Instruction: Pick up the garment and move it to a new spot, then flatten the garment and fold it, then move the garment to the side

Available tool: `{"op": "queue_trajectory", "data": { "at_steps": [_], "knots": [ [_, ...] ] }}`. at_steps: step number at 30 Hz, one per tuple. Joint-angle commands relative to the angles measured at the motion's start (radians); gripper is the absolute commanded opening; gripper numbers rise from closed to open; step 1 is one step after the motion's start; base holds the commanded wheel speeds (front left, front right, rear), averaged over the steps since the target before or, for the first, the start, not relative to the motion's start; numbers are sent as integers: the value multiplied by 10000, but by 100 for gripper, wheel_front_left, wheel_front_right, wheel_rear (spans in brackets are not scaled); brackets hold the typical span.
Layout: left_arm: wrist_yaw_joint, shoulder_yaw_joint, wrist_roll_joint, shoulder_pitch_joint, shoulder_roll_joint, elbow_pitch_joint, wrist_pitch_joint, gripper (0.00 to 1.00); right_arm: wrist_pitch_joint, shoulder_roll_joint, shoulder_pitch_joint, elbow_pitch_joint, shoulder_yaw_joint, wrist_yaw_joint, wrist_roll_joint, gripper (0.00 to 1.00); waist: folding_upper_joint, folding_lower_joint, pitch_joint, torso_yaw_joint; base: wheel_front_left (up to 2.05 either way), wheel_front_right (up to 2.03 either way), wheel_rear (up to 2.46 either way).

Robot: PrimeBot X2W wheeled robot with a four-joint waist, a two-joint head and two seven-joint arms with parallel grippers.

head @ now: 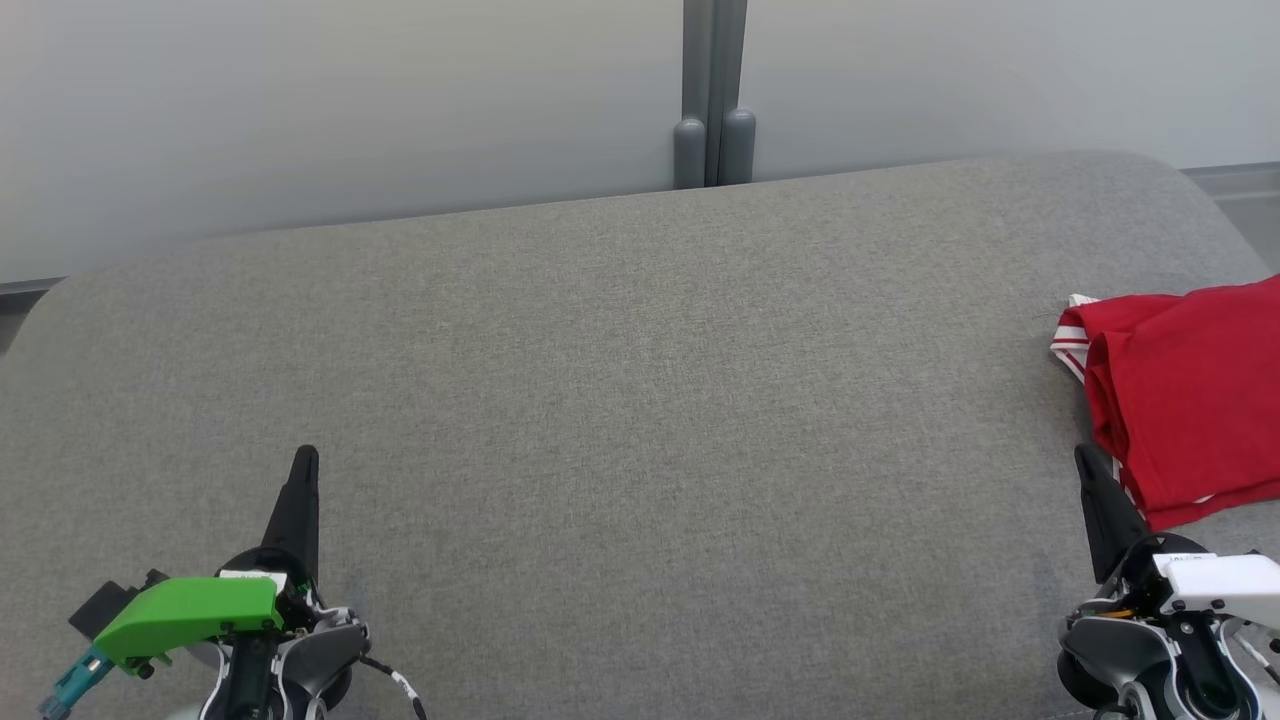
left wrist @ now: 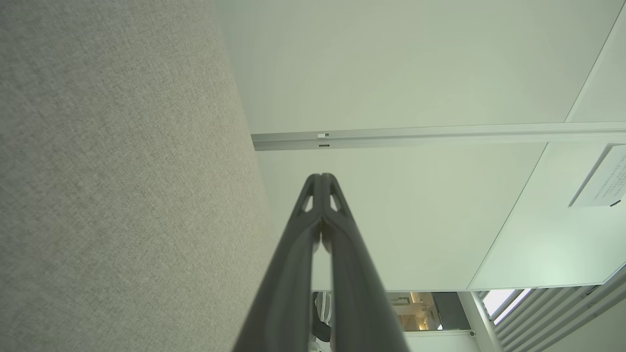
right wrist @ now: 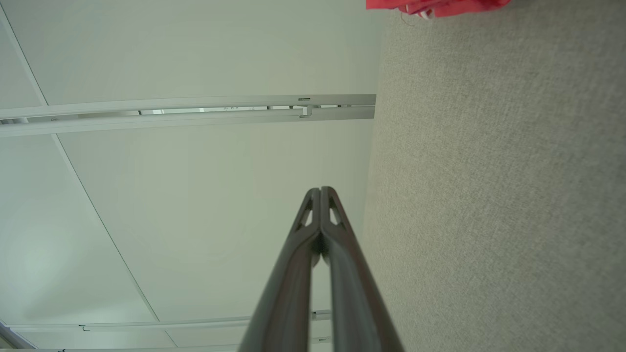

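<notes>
middle: wide grey fabric cushion (head: 640,400), running left to right out front
far right: red, white-trimmed cloth garment (head: 1190,400) lying on the cushion's right end
near left: dark-fingered left gripper (head: 305,462) over the cushion, well apart from the garment
near right: right gripper (head: 1088,462), just beside the garment's left edge
back: pale wall (head: 300,120) behind the cushion, grey upright post (head: 712,100) roughly mid-way along

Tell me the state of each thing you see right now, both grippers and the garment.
Left gripper: shut, holding nothing.
Right gripper: shut, holding nothing, close beside the garment.
Red garment: lying folded over on the grey cushion, not gripped.
</notes>
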Motion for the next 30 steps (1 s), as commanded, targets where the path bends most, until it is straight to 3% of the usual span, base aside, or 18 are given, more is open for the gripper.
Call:
{"op": "queue_trajectory", "data": {
  "at_steps": [1, 30],
  "knots": [
    [-27, 42, -38, -127, -3, -11, 13, 0, 27, -48, -81, -40, -28, 7, 57, 0, 0, 0, 0, 0, 0, 0, 0],
    [-27, 40, -40, -126, -1, -12, 11, 0, 26, -48, -80, -38, -27, 7, 58, 0, 0, 0, 0, 0, 0, 0, 0]
  ]
}}
